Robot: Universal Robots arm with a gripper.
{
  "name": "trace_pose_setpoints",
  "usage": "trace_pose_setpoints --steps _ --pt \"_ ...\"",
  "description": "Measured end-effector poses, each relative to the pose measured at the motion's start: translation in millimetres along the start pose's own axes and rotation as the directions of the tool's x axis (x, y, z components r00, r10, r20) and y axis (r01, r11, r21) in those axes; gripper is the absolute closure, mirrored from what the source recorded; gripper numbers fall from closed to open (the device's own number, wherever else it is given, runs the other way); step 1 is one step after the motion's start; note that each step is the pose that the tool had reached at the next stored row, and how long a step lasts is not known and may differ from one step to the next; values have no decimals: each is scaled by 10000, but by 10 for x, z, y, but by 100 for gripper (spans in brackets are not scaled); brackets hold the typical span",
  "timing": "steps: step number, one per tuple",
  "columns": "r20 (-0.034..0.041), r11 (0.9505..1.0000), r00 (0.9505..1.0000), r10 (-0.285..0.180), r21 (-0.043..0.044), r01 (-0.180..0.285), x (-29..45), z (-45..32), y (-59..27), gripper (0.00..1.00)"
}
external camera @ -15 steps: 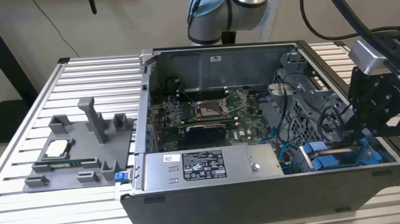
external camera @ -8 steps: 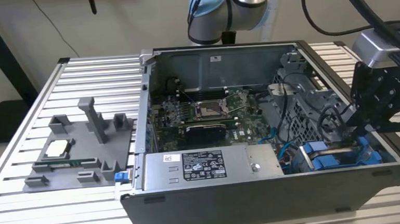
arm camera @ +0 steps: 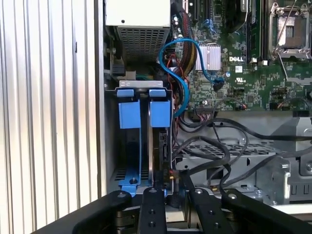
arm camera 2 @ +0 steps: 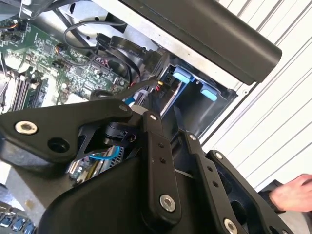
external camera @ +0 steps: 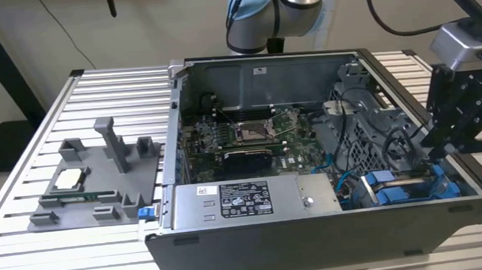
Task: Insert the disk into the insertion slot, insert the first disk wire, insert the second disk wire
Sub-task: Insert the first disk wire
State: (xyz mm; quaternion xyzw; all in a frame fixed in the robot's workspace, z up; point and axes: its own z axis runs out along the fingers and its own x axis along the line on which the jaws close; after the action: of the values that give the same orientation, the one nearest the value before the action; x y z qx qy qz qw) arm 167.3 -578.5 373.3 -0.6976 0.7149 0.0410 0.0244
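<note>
Slatted table (external camera: 95, 87) bearing open computer case (external camera: 315, 243); in its corner the insertion slot (arm camera: 111, 146), the disk (arm camera: 160, 114) on edge inside; black wires (arm camera: 209, 151); my gripper (arm camera: 171, 191) near the disk's end, jaws partly open

The table (external camera: 96, 93) is ribbed bare metal, the computer case (external camera: 315, 250) matt grey, the insertion slot clips (arm camera: 129, 114) smooth blue plastic.
</note>
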Motion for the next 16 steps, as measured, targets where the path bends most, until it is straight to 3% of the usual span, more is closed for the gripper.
trace_pose_setpoints --steps 16 --pt "-2 10000 10000 -4 28 4 -2 -17 -1 73"
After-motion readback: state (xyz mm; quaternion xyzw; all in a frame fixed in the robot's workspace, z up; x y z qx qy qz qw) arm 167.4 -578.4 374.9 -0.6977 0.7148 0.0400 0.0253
